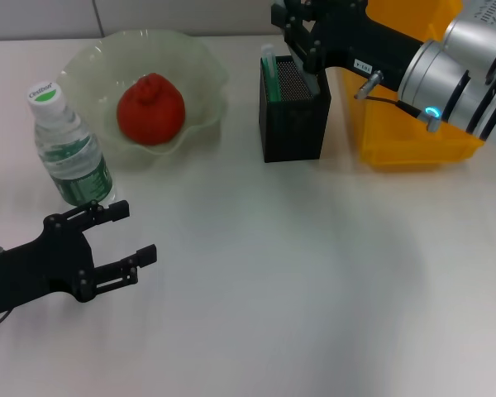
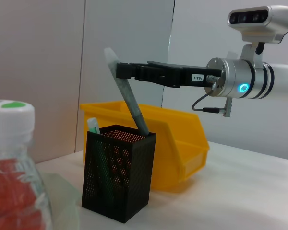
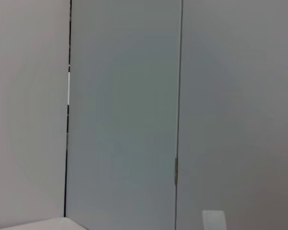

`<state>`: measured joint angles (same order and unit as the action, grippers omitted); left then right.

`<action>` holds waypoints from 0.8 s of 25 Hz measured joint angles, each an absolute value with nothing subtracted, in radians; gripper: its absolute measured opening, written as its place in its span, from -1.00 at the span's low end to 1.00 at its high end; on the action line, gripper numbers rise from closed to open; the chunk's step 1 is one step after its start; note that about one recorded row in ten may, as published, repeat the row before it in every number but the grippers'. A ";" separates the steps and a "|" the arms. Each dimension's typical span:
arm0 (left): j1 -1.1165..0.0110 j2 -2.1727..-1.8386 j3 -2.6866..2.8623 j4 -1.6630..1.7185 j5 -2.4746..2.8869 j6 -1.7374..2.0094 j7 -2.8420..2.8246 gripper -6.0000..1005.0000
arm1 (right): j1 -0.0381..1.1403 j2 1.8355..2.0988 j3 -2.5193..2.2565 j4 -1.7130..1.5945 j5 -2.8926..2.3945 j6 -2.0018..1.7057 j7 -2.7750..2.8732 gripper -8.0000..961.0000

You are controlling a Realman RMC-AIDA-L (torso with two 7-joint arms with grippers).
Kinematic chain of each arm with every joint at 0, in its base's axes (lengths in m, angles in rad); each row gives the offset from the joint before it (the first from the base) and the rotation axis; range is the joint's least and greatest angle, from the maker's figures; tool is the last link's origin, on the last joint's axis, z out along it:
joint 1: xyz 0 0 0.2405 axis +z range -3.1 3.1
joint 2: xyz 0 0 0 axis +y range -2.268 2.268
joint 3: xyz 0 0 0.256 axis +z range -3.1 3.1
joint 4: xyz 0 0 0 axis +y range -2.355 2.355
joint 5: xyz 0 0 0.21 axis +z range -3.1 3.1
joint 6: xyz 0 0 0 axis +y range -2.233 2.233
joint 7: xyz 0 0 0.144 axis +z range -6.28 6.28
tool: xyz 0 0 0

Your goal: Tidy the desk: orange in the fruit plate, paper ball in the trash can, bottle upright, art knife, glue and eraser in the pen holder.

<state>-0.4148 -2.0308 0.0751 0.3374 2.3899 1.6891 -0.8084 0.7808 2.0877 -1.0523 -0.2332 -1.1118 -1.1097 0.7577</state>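
Head view: nearest, the left gripper point(image 1: 126, 234) is held with fingers apart, just before the upright bottle point(image 1: 68, 147). Farther off, the right gripper point(image 2: 119, 70) is clamped on the art knife point(image 2: 129, 99), its lower end inside the pen holder point(image 1: 293, 110).

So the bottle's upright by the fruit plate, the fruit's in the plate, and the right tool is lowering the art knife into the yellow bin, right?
Not the yellow bin. The left wrist view shows the right tool holding the art knife with its lower end inside the black mesh pen holder. The rest is correct.
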 joint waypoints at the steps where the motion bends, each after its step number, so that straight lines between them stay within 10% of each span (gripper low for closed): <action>1: -0.416 -2.031 0.075 0.337 2.390 1.689 -0.808 0.59 | 0.781 2.088 -1.052 -0.233 -1.112 -1.109 0.758 -0.62; 20: -0.417 -2.031 0.074 0.337 2.390 1.687 -0.811 0.59 | 0.784 2.088 -1.052 -0.221 -1.109 -1.104 0.758 -0.57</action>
